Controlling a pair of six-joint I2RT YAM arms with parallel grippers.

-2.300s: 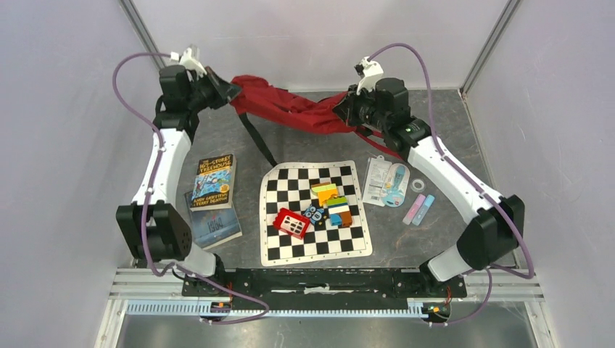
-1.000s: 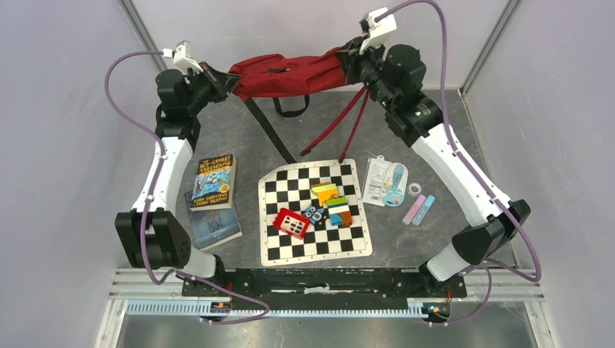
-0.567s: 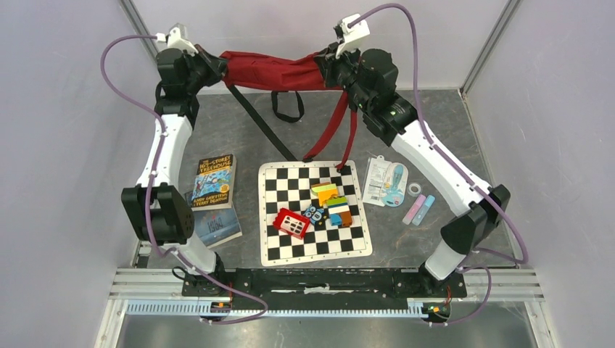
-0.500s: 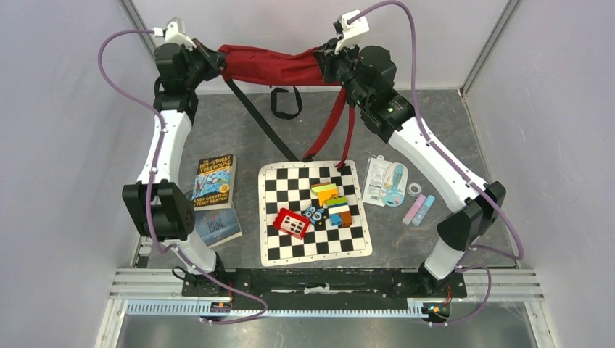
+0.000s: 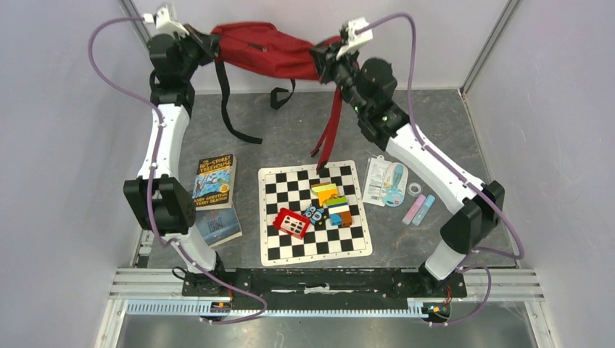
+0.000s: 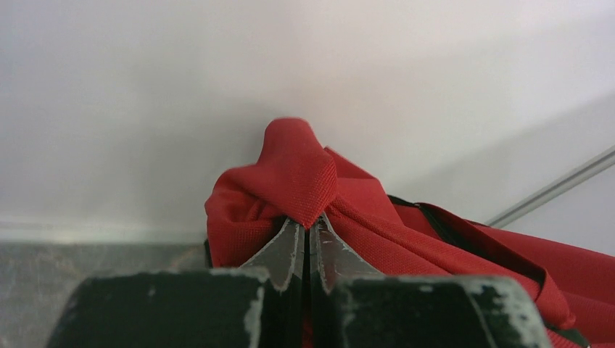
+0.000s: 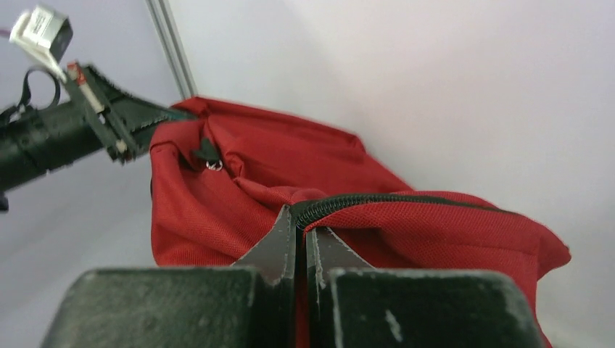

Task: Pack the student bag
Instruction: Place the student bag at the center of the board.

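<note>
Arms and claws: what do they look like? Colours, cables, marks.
The left arm and right arm match: white links, black joint housings, a purple cable looping up to a small white wrist camera. On the left claw and right claw: dark metal fingers, black blocks with chipped paint.

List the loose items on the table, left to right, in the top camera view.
Two books → chessboard mat → carded pack → pastel highlighters.

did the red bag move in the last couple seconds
Yes. The student bag rose away from the chessboard mat, toward the back wall.
</note>
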